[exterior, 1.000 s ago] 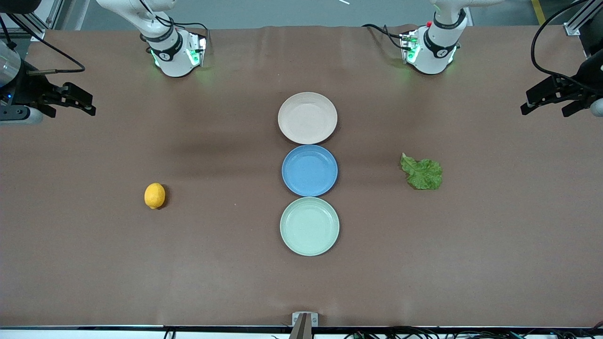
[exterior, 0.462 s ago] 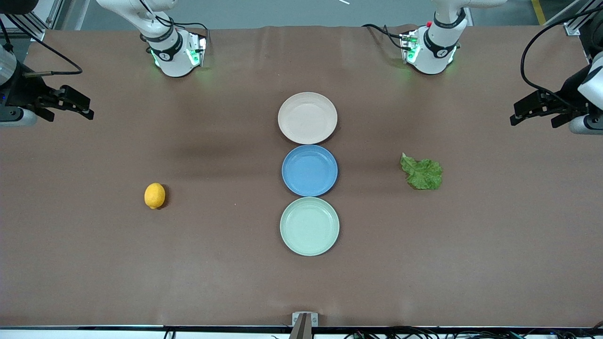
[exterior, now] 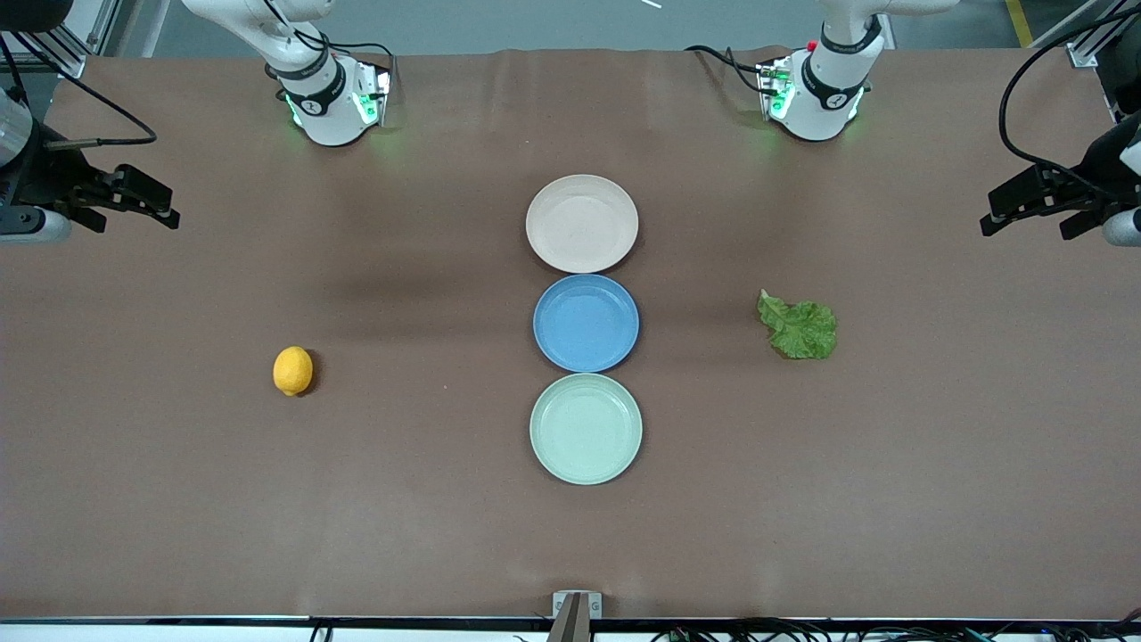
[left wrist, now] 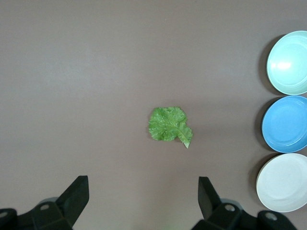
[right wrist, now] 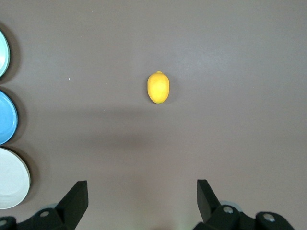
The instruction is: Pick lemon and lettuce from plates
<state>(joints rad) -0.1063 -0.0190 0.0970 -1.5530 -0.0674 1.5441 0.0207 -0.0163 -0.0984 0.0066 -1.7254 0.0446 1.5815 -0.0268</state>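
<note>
The lemon point(exterior: 292, 371) lies on the bare table toward the right arm's end, also in the right wrist view point(right wrist: 158, 87). The lettuce point(exterior: 799, 326) lies on the bare table toward the left arm's end, also in the left wrist view point(left wrist: 169, 124). The beige-pink plate point(exterior: 581, 223) and the mint green plate point(exterior: 586, 429) stand empty in the middle row. My right gripper point(exterior: 147, 201) hangs open and empty high at the right arm's end. My left gripper point(exterior: 1025, 207) hangs open and empty high at the left arm's end.
A blue plate point(exterior: 586, 322) stands empty between the two other plates. The brown table cover point(exterior: 428, 499) spreads wide round the lemon and the lettuce. Both arm bases stand at the table's edge farthest from the front camera.
My left gripper swung a little inward over the table and then back outward. My right gripper shifted only slightly. The lemon, lettuce and plates have not moved.
</note>
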